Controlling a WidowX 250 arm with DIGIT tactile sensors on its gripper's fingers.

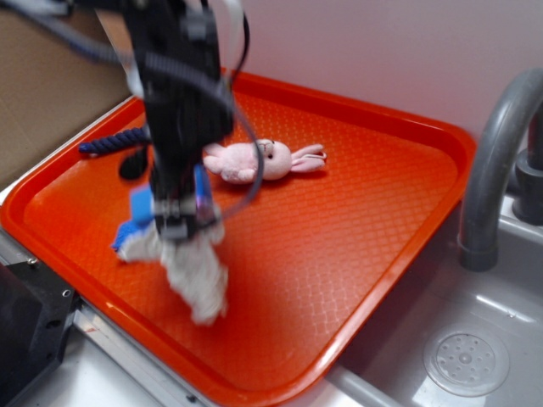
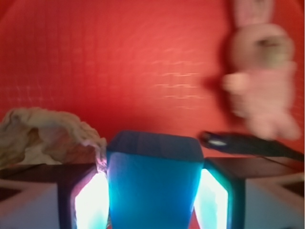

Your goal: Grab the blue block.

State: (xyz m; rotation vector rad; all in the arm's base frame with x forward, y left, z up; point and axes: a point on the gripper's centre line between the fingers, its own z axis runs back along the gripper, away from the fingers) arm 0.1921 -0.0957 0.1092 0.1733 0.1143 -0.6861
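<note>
I confirm the gripper (image 2: 152, 191) is clamped on the blue block (image 2: 152, 181) above the tray (image 1: 365, 195); grasp achieved, nothing evident remaining.

You are not seeing any readable text, label, brand, number or sign anywhere; nothing legible is showing in either the exterior or wrist view.
</note>
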